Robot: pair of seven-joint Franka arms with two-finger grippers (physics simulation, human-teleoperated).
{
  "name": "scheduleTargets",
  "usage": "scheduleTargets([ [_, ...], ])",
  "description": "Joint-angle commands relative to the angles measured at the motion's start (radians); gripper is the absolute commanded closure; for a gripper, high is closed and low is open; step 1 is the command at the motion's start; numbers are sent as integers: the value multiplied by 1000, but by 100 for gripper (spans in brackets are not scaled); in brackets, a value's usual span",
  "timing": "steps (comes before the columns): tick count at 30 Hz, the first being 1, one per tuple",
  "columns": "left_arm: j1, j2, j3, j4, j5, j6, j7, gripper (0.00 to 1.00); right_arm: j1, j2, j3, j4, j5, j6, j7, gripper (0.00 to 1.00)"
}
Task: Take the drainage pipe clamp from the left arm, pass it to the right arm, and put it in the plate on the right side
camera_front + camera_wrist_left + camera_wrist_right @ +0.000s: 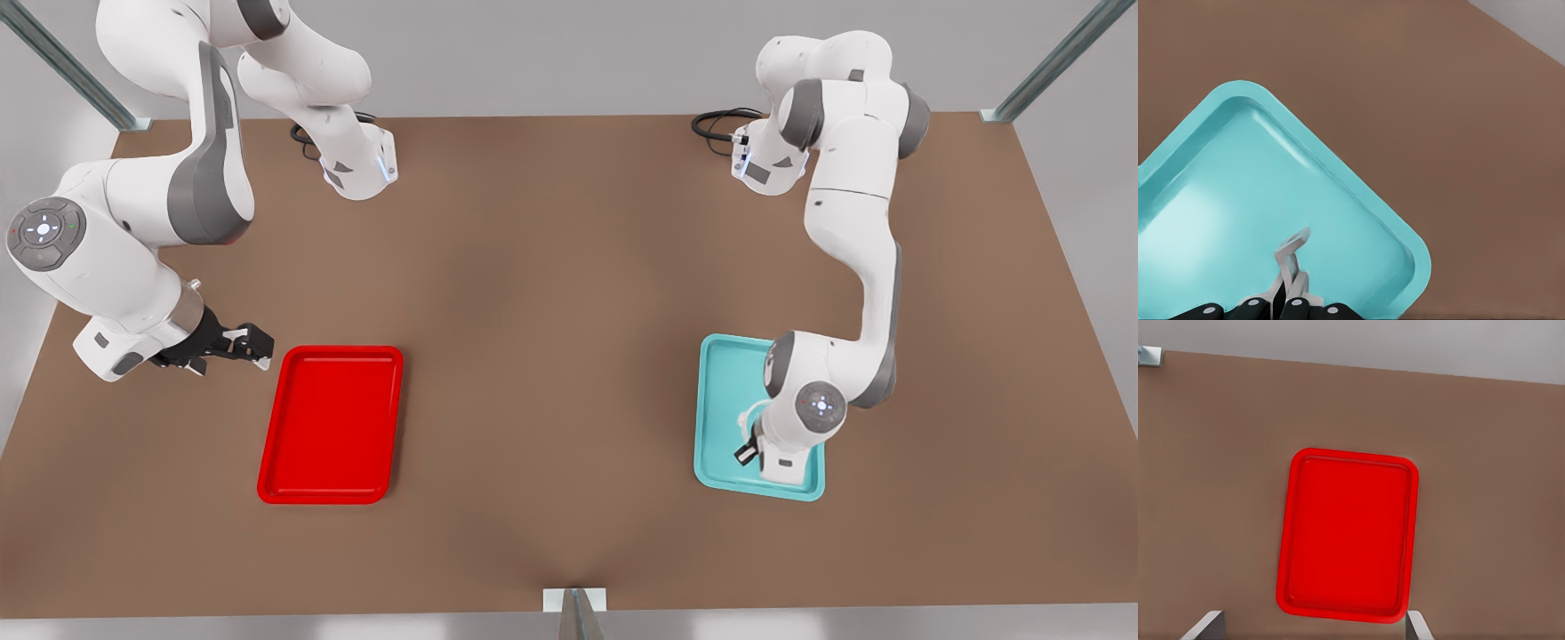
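Jaws of the left gripper (1286,293) were pinched on the drainage pipe clamp (1291,250) just above the teal tray (1218,200), while the right gripper (249,348), jaws spread and empty, hung beside the plate (331,425) on the counter (551,356).

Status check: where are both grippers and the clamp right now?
Left gripper shut on drainage pipe clamp, over teal tray. Right gripper open, waiting beside red plate. Handover not yet made.
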Motion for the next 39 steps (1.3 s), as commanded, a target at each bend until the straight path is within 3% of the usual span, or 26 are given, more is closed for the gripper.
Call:
scheduleTargets([
  [1,-11,-18,-6,30,-65,-179,-355,79,0,-1,0,1,1,-1,-1,0],
  [3,-112,-23,-8,60,-140,-185,-763,79,0,-1,0,1,1,-1,-1,0],
  [5,-136,-17,-129,117,-175,-158,-1163,79,0,-1,0,1,1,-1,-1,0],
  [7,-139,-20,-201,128,-206,-12,-1505,79,0,-1,0,1,1,-1,-1,0],
  [10,-153,-21,-204,146,-204,244,-1996,79,0,-1,0,1,1,-1,-1,0],
  [14,-202,0,-189,145,-203,366,-2399,79,5,-1,2,1,1,-1,5,0],
  [17,-279,46,-187,145,-200,461,-2383,79,11,-1,3,1,-1,-1,8,0],
  [22,-273,66,-190,145,-215,467,-2465,79,17,-1,23,1,1,2,9,0],
  [25,-281,75,-197,145,-215,517,-2469,79,17,33,103,1,-1,21,15,0],
  [29,-316,75,-197,145,-206,524,-2333,79,86,74,111,4,42,55,61,0],
  [34,-313,77,-198,145,-212,524,-2339,79,276,200,111,1,39,209,100,0],
  [39,-314,84,-198,143,-214,524,-2336,79,295,286,109,1,33,357,100,0],
])
